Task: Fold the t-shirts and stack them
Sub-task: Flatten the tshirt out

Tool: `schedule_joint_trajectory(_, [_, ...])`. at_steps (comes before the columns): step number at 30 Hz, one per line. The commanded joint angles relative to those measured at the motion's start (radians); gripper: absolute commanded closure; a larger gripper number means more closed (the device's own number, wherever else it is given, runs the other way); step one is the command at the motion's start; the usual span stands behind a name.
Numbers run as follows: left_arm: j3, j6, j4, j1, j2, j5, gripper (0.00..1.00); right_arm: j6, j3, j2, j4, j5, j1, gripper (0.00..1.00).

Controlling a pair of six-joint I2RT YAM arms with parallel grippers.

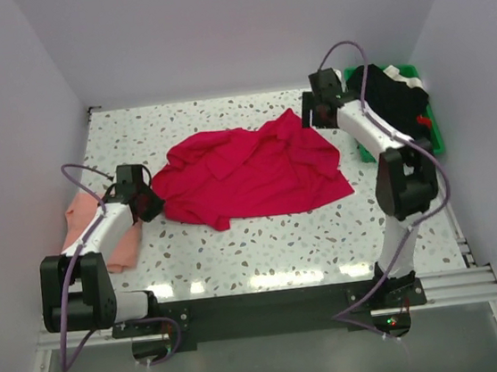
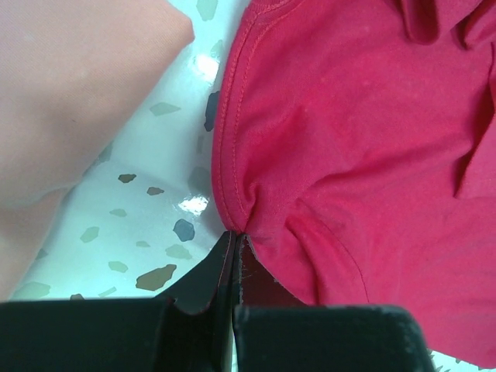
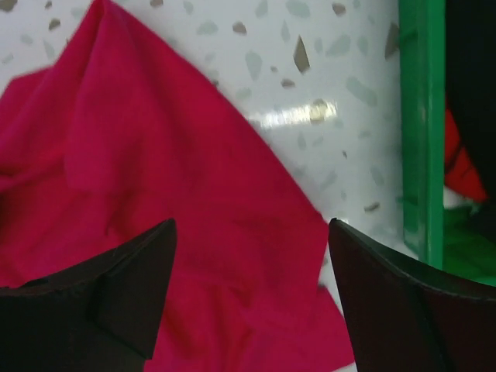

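The crimson-red t-shirt [image 1: 251, 172] lies crumpled and spread in the middle of the speckled table. My left gripper [image 1: 147, 200] is at its left edge, shut on the hem of the red t-shirt [image 2: 325, 139]; the jaws pinch the stitched edge. The pale salmon-pink t-shirt [image 1: 100, 225] lies folded at the far left, partly under my left arm; it also shows in the left wrist view [image 2: 77, 93]. My right gripper [image 1: 310, 112] is open and empty above the red t-shirt's [image 3: 155, 194] back right corner.
A green plastic bin [image 1: 431, 120] holding dark clothes stands at the back right, beside my right arm; its green rim [image 3: 422, 132] shows in the right wrist view. White walls enclose the table on three sides.
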Motion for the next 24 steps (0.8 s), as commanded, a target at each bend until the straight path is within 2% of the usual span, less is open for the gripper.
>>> schedule_joint_trajectory(1, [-0.006, 0.020, 0.047, 0.008, -0.032, 0.040, 1.00, 0.122, -0.380, -0.326, 0.128, -0.056, 0.010, 0.18])
schedule_joint_trajectory(4, [0.006, 0.030, 0.036, 0.008, -0.030, 0.052, 1.00, 0.202, -0.645, -0.448, 0.187, -0.053, 0.008, 0.23])
schedule_joint_trajectory(8, [0.016, 0.036, 0.033, 0.010, -0.032, 0.078, 1.00, 0.283, -0.854, -0.597, 0.262, -0.081, 0.008, 0.32])
schedule_joint_trajectory(11, [0.013, 0.036, 0.034, 0.008, -0.033, 0.096, 1.00, 0.294, -0.902, -0.603, 0.249, -0.058, 0.008, 0.40])
schedule_joint_trajectory(16, [0.000, 0.036, 0.036, 0.008, -0.044, 0.098, 1.00, 0.299, -0.937, -0.563, 0.241, 0.011, -0.024, 0.40])
schedule_joint_trajectory(24, [-0.006, 0.038, 0.035, 0.008, -0.053, 0.101, 1.00, 0.316, -0.937, -0.464, 0.319, -0.047, -0.092, 0.40])
